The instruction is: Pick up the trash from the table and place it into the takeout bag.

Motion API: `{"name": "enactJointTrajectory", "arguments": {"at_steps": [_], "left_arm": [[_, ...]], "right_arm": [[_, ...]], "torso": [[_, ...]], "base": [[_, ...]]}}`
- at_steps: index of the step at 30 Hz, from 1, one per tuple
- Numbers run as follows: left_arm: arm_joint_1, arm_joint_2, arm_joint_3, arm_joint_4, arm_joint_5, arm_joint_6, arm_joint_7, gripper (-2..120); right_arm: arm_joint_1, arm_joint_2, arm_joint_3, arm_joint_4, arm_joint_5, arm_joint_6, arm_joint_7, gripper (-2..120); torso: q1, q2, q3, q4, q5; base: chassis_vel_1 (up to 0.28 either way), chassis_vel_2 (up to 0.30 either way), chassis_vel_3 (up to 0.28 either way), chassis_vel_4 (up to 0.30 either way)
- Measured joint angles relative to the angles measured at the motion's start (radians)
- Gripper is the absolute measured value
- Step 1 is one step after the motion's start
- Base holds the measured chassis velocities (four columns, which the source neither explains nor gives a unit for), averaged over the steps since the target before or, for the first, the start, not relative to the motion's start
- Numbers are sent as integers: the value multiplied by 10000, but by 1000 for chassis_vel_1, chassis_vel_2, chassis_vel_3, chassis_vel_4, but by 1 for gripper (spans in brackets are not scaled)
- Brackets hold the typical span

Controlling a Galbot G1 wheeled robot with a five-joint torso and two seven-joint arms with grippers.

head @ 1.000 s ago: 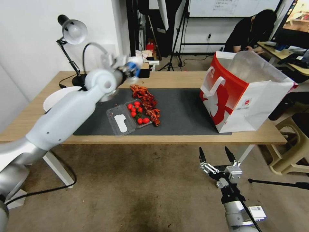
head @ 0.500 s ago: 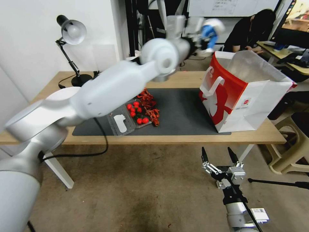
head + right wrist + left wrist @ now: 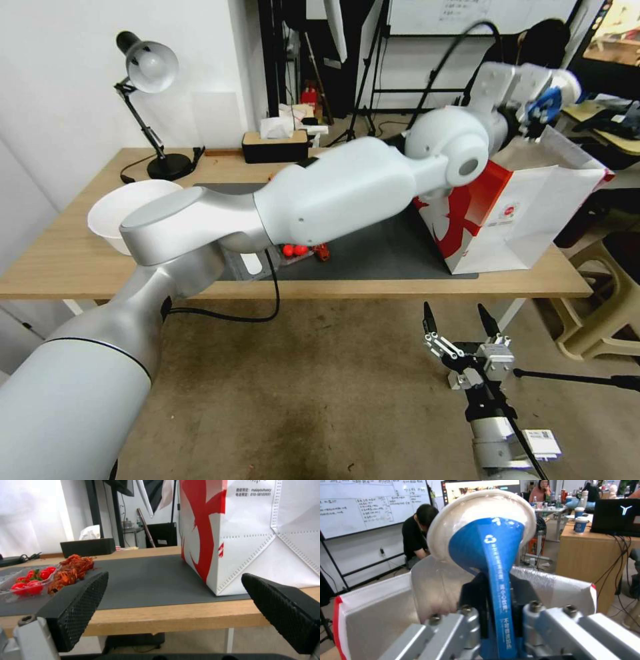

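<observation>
In the head view my left arm stretches across the frame from lower left to upper right, and my left gripper [image 3: 541,100] sits in the upper right, just above the open mouth of the takeout bag [image 3: 533,207]. It carries the blue-and-white paper cup [image 3: 548,100]. The bag stands at the right end of the table [image 3: 73,253], on the edge of the dark mat [image 3: 387,247]. My right gripper [image 3: 460,320] hangs low in the lower right, below the table edge, its fingers spread and empty.

In the left wrist view the cup [image 3: 486,545] fills the centre, squashed flat between my fingers [image 3: 533,610], which are clamped on its wall. Behind it is the bag's silvery lining [image 3: 380,615].

In the right wrist view my right fingers [image 3: 80,605] stand wide apart at the lower corners, with the bag's wall [image 3: 250,535] at upper right and the tomato tray [image 3: 23,582] at mid left (not trash, I leave it).

To do this step well, I judge I should bring the cup fully over the opening, clear of the rim, before letting go.
</observation>
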Motion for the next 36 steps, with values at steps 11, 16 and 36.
{"name": "enactJointTrajectory", "arguments": {"at_steps": [11,16,36], "left_arm": [[155,111,161,-25,107,-114,145,48],[233,619,202,-266,125,-247,97,72],[2891,4559,-2065,-4248,614,-274,-673,100]], "right_arm": [[36,87,-36,-54,3,34,0,100],[92,110,-148,-122,-59,48,-14,100],[58,223,-205,10,-98,107,-29,100]], "torso": [[0,1,0,0,-2],[0,0,0,1,-3],[0,2,0,-1,-10]], "base": [[0,0,0,0],[0,0,0,0],[0,0,0,0]]}}
